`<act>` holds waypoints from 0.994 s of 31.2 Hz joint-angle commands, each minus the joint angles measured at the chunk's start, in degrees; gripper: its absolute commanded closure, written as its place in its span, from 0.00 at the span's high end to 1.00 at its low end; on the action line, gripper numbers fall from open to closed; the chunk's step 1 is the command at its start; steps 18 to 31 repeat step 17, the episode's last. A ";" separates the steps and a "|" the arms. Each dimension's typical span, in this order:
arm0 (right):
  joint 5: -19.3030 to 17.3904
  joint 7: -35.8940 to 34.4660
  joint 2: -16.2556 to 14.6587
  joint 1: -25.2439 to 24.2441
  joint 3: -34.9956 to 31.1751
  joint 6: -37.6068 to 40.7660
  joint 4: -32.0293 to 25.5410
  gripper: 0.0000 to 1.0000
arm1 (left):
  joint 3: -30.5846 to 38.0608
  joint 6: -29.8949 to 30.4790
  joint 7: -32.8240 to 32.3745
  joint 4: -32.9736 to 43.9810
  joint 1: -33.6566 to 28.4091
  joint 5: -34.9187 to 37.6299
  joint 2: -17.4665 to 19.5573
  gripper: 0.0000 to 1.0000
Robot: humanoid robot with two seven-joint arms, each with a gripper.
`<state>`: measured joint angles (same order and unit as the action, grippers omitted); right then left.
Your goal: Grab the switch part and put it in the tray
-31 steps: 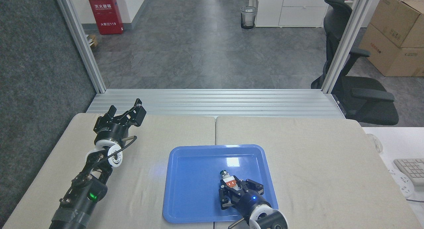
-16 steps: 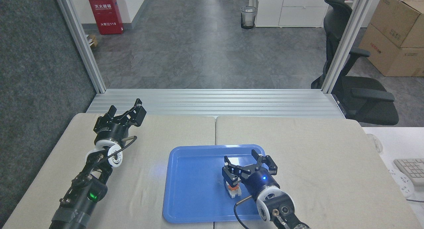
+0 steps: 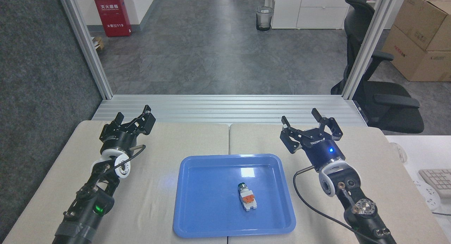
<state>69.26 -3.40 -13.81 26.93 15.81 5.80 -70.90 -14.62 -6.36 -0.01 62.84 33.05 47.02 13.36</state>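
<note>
A: Start with the big things. What carries it all?

B: The desk, covered in beige cloth. On it, near its front edge, the blue tray is my landmark for everything else.

A: And the arms?

B: The left hand hovers well off the tray's far-left corner, fingers parted, holding nothing. The right hand sits just beyond the tray's far-right corner, above the desk, jaws spread wide and empty.

A: The switch part?

B: The switch part lies on its side inside the tray, right of the tray's centre, dark cap pointing toward the far rim, orange piece facing up. Nothing touches it.

A: So the task is as good as done?

B: I judge so. The placing looks complete; what remains is clearing the arm.

A: How to do that well?

B: Keep the right hand open and high, and draw it away from the tray's right rim rather than across the tray, so neither fingers nor the trailing cable beside that rim nudge the tray or the part. The left hand should simply hold off the tray.
</note>
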 commanded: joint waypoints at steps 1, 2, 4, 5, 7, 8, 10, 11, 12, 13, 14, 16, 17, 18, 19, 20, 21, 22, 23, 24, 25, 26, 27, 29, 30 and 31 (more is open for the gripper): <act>-6.93 0.57 -11.50 2.52 -8.86 1.41 11.14 0.98 | 0.03 -0.06 0.01 0.00 0.00 0.00 0.00 1.00; -9.04 2.41 -11.50 2.34 -8.86 1.32 10.79 0.98 | 0.03 0.03 0.01 0.00 0.00 0.00 0.00 1.00; -11.16 6.02 -11.68 2.25 -8.86 1.06 10.52 0.98 | -0.06 -0.06 0.01 0.00 0.00 0.00 0.00 1.00; -11.43 6.73 -11.76 2.25 -8.86 1.06 10.52 0.98 | 0.03 0.03 0.01 0.00 0.00 0.00 0.00 1.00; -11.34 6.82 -12.73 2.25 -8.78 1.06 10.43 0.98 | 0.03 -0.06 0.01 0.00 0.00 0.00 0.00 1.00; -11.43 6.82 -13.17 2.25 -8.78 1.23 10.34 0.98 | 0.03 -0.06 0.01 0.00 0.00 0.00 0.00 1.00; -11.35 6.82 -13.61 2.25 -8.77 1.23 10.08 0.98 | -0.06 -0.06 0.01 0.00 0.00 0.00 0.00 1.00; -11.43 6.74 -13.61 2.25 -8.78 1.23 9.99 0.98 | 0.03 0.03 0.01 0.00 0.00 0.00 0.00 1.00; -11.87 6.74 -13.61 2.34 -8.78 1.41 10.08 0.98 | 0.03 0.03 0.01 0.00 0.00 0.00 0.00 1.00; -11.96 6.74 -13.44 2.25 -8.86 1.41 10.08 0.99 | 0.03 -0.06 0.01 0.00 0.00 0.00 0.00 1.00; -12.05 6.74 -12.91 2.34 -8.86 1.41 10.08 0.99 | 0.03 -0.06 0.01 0.00 0.00 0.00 0.00 1.00; -12.22 6.74 -12.82 2.52 -9.13 1.50 9.90 0.99 | -0.06 0.03 0.01 0.00 0.00 0.00 0.00 1.00; -11.88 6.65 -13.17 2.34 -9.21 1.32 9.99 0.99 | -0.06 -0.06 0.01 0.00 0.00 0.00 0.00 1.00; -11.88 6.65 -13.17 2.34 -9.21 1.32 9.99 0.99 | -0.06 -0.06 0.01 0.00 0.00 0.00 0.00 1.00; -11.88 6.65 -13.17 2.34 -9.21 1.32 9.99 0.99 | -0.06 -0.06 0.01 0.00 0.00 0.00 0.00 1.00; -11.88 6.65 -13.17 2.34 -9.21 1.32 9.99 0.99 | -0.06 -0.06 0.01 0.00 0.00 0.00 0.00 1.00; -11.88 6.65 -13.17 2.34 -9.21 1.32 9.99 0.99 | -0.06 -0.06 0.01 0.00 0.00 0.00 0.00 1.00; -11.88 6.65 -13.17 2.34 -9.21 1.32 9.99 0.99 | -0.06 -0.06 0.01 0.00 0.00 0.00 0.00 1.00; -11.88 6.65 -13.17 2.34 -9.21 1.32 9.99 0.99 | -0.06 -0.06 0.01 0.00 0.00 0.00 0.00 1.00; -11.88 6.65 -13.17 2.34 -9.21 1.32 9.99 0.99 | -0.06 -0.06 0.01 0.00 0.00 0.00 0.00 1.00; -11.88 6.65 -13.17 2.34 -9.21 1.32 9.99 0.99 | -0.06 -0.06 0.01 0.00 0.00 0.00 0.00 1.00; -11.88 6.65 -13.17 2.34 -9.21 1.32 9.99 0.99 | -0.06 -0.06 0.01 0.00 0.00 0.00 0.00 1.00; -11.88 6.65 -13.17 2.34 -9.21 1.32 9.99 0.99 | -0.06 -0.06 0.01 0.00 0.00 0.00 0.00 1.00; -11.88 6.65 -13.17 2.34 -9.21 1.32 9.99 0.99 | -0.06 -0.06 0.01 0.00 0.00 0.00 0.00 1.00; -11.88 6.65 -13.17 2.34 -9.21 1.32 9.99 0.99 | -0.06 -0.06 0.01 0.00 0.00 0.00 0.00 1.00; -11.88 6.65 -13.17 2.34 -9.21 1.32 9.99 0.99 | -0.06 -0.06 0.01 0.00 0.00 0.00 0.00 1.00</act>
